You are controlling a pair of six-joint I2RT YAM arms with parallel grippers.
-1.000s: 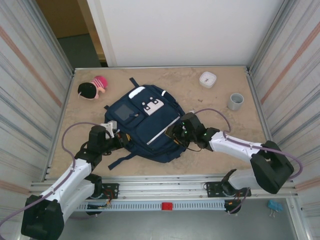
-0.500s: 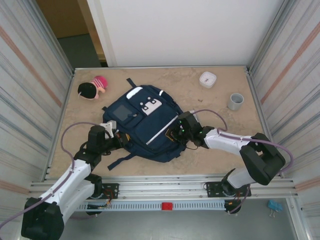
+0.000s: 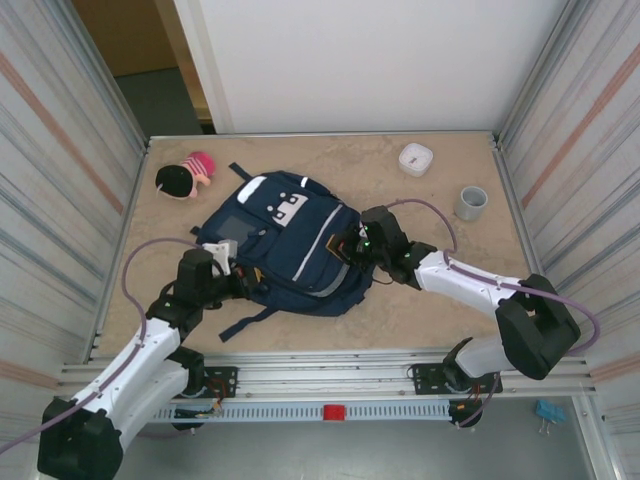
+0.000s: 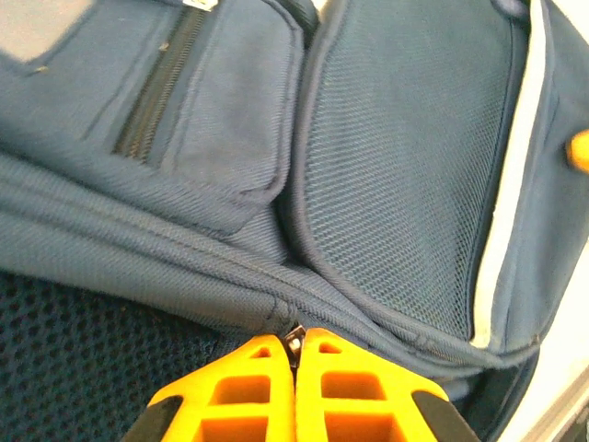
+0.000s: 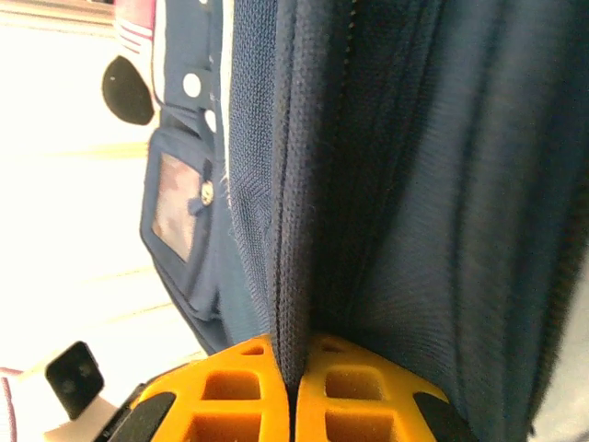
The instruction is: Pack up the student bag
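1. At the left near side of the table, my left gripper was clenched on the left edge of the student bag. Its wrist view showed the orange fingers pinched on a seam with a small metal piece between them. It may have been a zip pull, but I could not be sure.
2. That hold was thin, and I judged that a hard tug could let the seam slip out.
3. Between the two grippers, the bag lay in the middle of the table, front pocket up, with a strap trailing toward the near edge.
4. On the right, my right gripper was clamped on a fold of the bag's right edge, which looked bunched up. I judged it might have caught more than one layer, so the opening would not part.
5. If both arms pulled at once, the bag could drag toward the pink-and-black item at far left.
6. My count was one bag, two grippers and three loose things: the pink-and-black item, one white box and one grey cup at far right.
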